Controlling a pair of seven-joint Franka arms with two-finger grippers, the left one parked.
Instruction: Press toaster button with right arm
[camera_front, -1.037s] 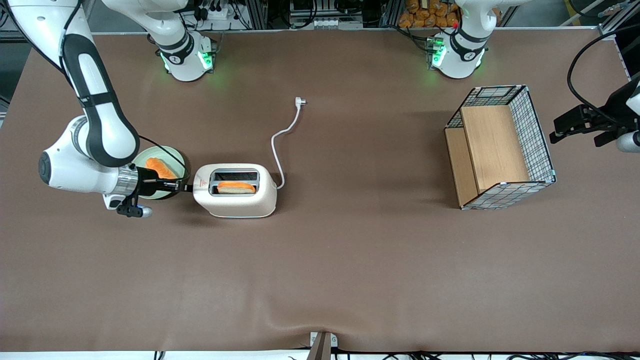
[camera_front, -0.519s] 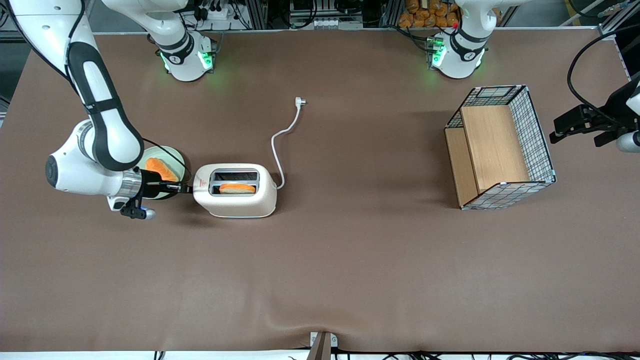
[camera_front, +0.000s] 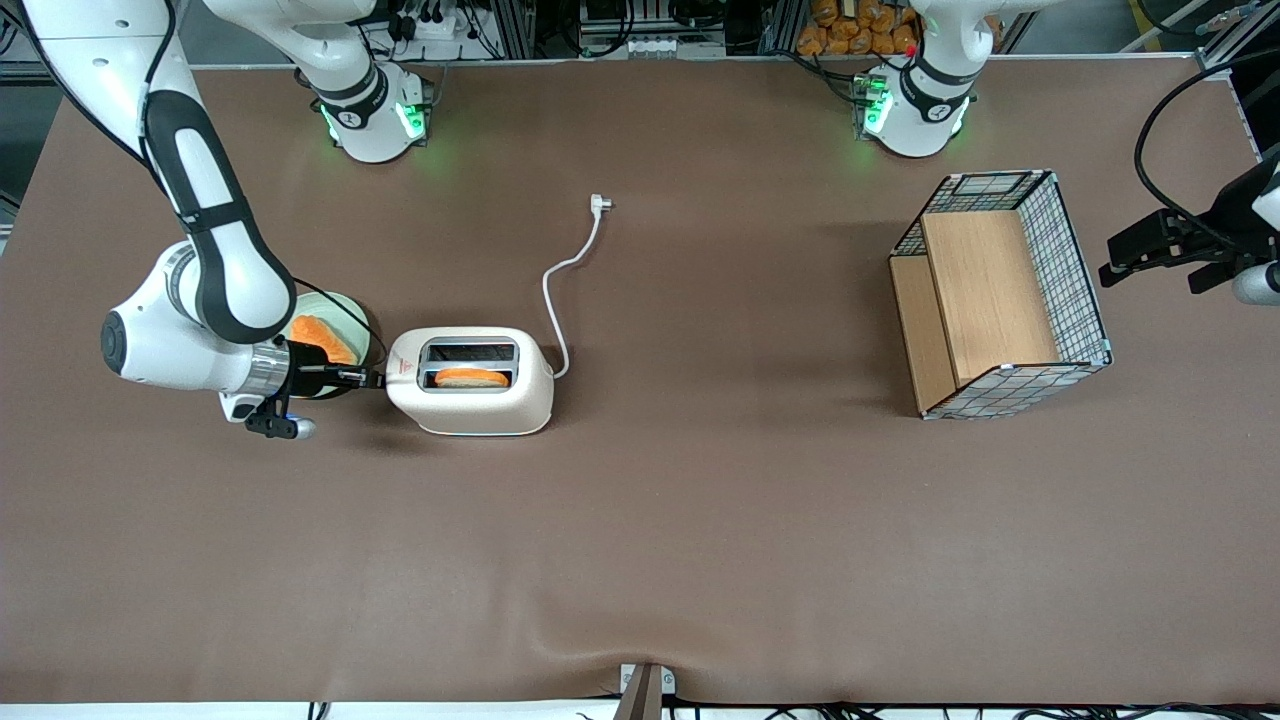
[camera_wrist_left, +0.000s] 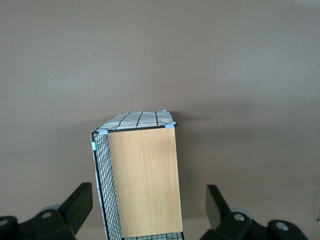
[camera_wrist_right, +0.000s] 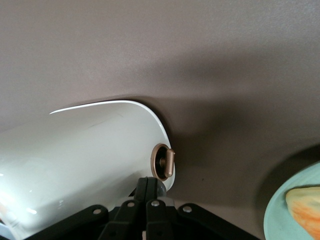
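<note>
- Toaster (camera_front: 470, 381) sits mid-table, button (camera_wrist_right: 166, 162) on its short end toward working arm.
- Gripper (camera_front: 372, 378), fingers together, tips right at that end.
- Step: pressing. Next: push straight down, stay centred on btn.

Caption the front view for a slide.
Right arm's gripper, fingers together, at the toaster end bearing the button, beside a plate; bread sits in one slot.

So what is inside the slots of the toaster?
The toaster slot nearer the front camera holds one toast; its lower part is hidden. The other looks empty. The gripper is at the toaster's end.
</note>
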